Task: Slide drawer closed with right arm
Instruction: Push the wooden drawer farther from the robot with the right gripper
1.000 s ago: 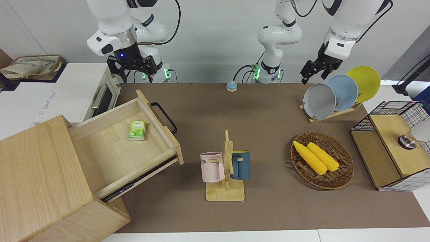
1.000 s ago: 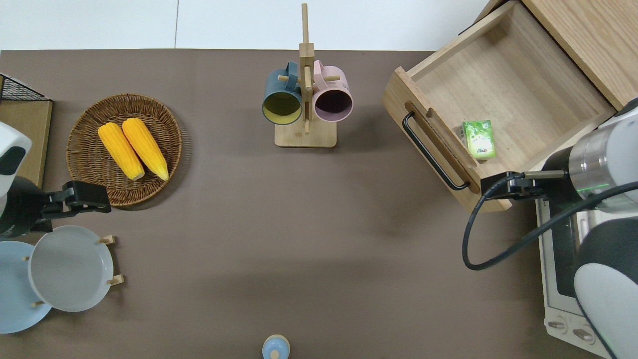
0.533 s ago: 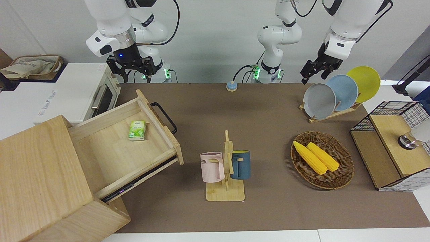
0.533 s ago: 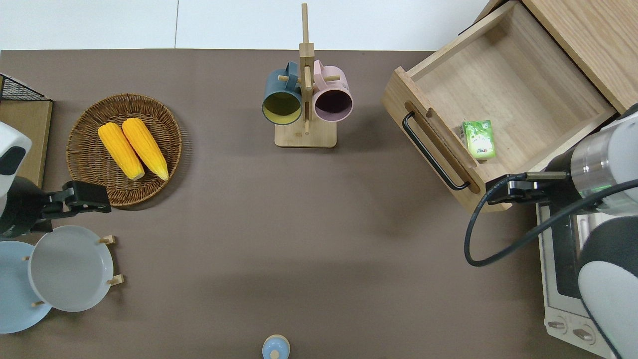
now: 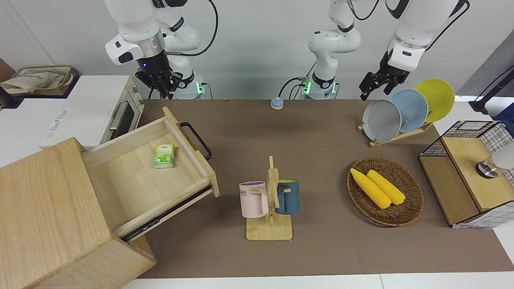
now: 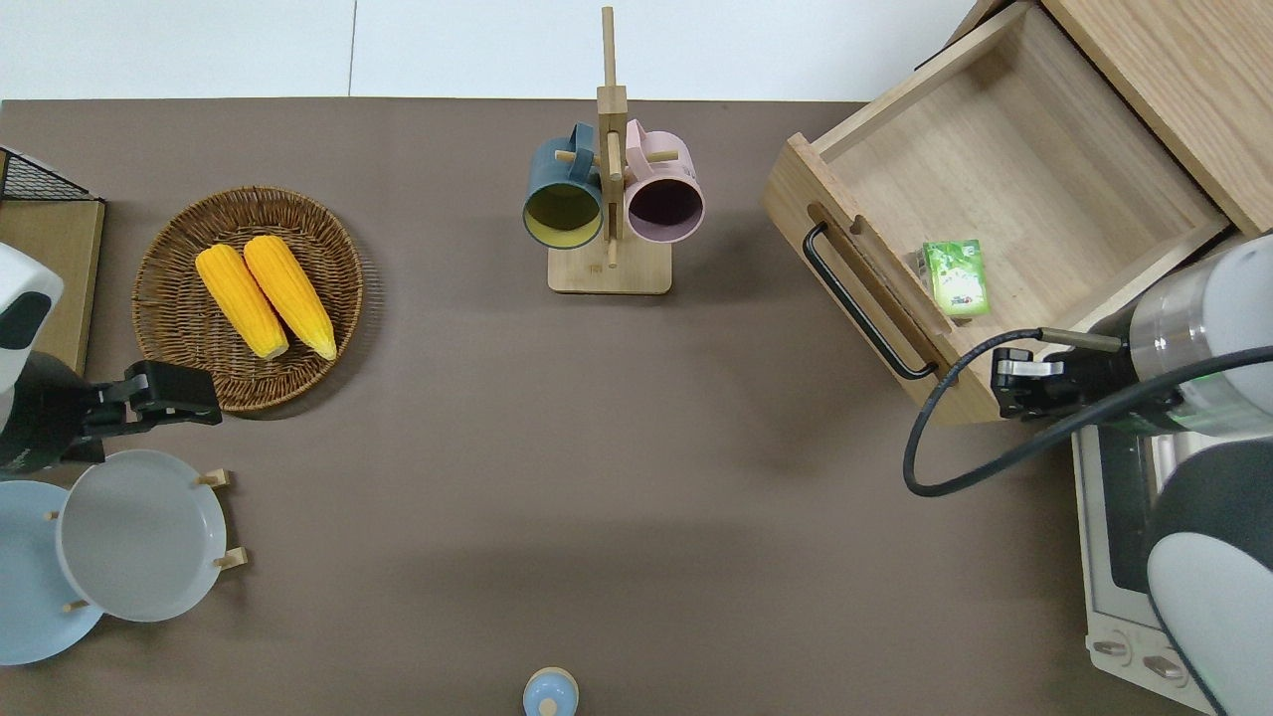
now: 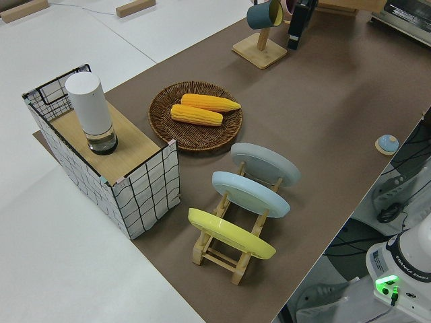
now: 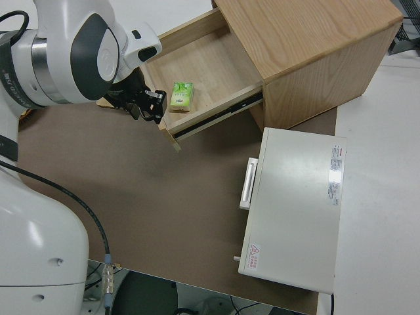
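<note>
The pale-wood drawer (image 5: 136,180) stands pulled out of the light-oak cabinet (image 5: 48,208), with its black bar handle (image 5: 196,140) facing the table's middle. It also shows in the overhead view (image 6: 1004,179) and the right side view (image 8: 203,65). A green packet (image 6: 955,277) lies inside it. My right gripper (image 6: 1000,383) hangs in the air over the end of the drawer front nearest the robots, just off the handle's end, with its fingers nearly closed and nothing between them. It also shows in the front view (image 5: 162,86) and the right side view (image 8: 149,111). The left arm is parked.
A white toaster oven (image 5: 100,108) stands beside the drawer, nearer the robots. A mug rack (image 5: 270,200) holds a pink and a blue mug mid-table. A basket of corn (image 5: 409,208), a plate rack (image 5: 401,110) and a wire-mesh box (image 5: 470,172) are toward the left arm's end.
My right gripper has turned about its wrist and shifted slightly toward the toaster oven. The drawer and the left arm have not moved.
</note>
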Tool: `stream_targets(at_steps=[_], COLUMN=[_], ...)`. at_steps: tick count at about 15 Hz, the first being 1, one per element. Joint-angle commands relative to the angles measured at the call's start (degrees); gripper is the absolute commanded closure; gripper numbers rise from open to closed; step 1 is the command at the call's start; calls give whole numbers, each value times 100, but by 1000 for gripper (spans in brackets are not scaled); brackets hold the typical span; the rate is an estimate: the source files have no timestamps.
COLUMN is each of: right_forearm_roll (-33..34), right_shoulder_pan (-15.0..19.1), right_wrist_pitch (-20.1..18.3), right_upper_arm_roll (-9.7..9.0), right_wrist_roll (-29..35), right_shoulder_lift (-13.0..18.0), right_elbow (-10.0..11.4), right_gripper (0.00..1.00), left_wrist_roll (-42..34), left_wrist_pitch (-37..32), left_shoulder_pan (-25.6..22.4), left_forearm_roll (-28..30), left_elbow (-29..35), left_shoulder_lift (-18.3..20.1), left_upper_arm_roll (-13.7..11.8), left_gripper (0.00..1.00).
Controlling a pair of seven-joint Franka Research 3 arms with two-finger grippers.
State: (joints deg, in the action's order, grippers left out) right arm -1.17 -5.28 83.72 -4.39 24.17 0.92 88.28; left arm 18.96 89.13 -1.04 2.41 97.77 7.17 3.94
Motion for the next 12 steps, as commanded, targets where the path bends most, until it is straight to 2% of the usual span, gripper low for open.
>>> stream_targets(at_steps=[1,5,9,12], right_forearm_roll=[-305,-410,-490,-490], right_shoulder_pan=[-183,-438,-824,-1167], right_wrist_pitch=[-84,-119,21,643], right_upper_arm_roll=[9,-9,-9,-9], right_wrist_roll=[1200,2019,2793,3653], right_shoulder_lift=[66,179,233,242], right_elbow=[-48,31,311,698], right_gripper=[875,902,917,917], left_wrist_roll=[-51,-51,-51,-51], left_wrist_pitch=[-97,-89,-97,-89], left_shoulder_pan=[7,7,7,7], left_forearm_roll=[5,5,5,5], left_elbow=[-21,-21,-21,-21], left_shoulder_lift=[48,48,48,48], left_upper_arm_roll=[-25,-25,-25,-25], left_gripper=[7,7,7,7])
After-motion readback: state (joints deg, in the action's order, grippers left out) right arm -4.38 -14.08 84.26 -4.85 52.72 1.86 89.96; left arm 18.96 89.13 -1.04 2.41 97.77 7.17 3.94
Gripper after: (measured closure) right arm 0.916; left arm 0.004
